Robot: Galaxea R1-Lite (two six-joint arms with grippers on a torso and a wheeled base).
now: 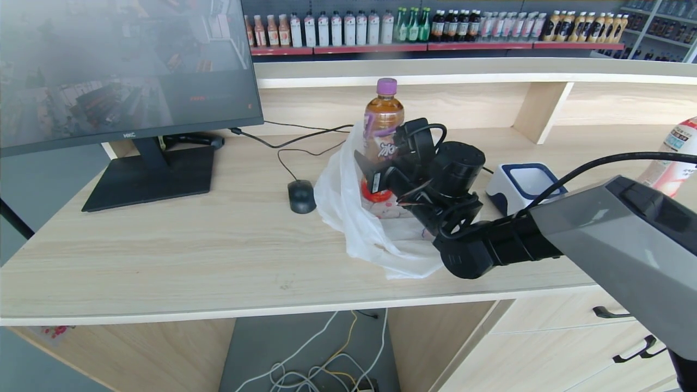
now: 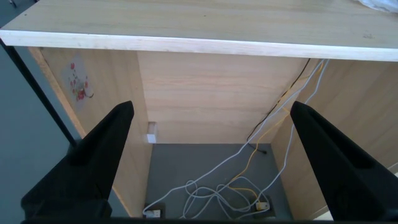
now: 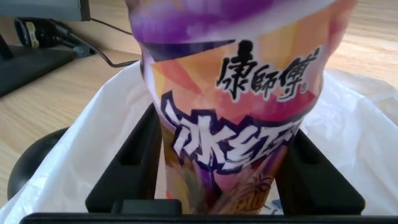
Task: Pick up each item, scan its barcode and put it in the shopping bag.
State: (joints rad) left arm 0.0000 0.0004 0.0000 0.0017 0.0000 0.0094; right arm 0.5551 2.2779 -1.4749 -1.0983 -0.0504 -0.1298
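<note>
Left tool [image 2: 211,109]: fingers wide apart, nothing between them, low in front of the tabletop [image 1: 163,256] edge.

Monitor [image 1: 125,65] at far left of tabletop. Mouse [image 1: 301,196] just beside the shopping bag [image 1: 348,218], at its 9 o'clock.

Bottle [image 1: 384,117], purple cap, upright, lower part inside the bag's open mouth, base hidden. Right tool [image 1: 381,169] opening around its label, arm coming in from 4 o'clock.

Scanner [image 1: 520,185] at 3 o'clock of bag. Pale bottle [image 1: 672,158] at right edge.
</note>
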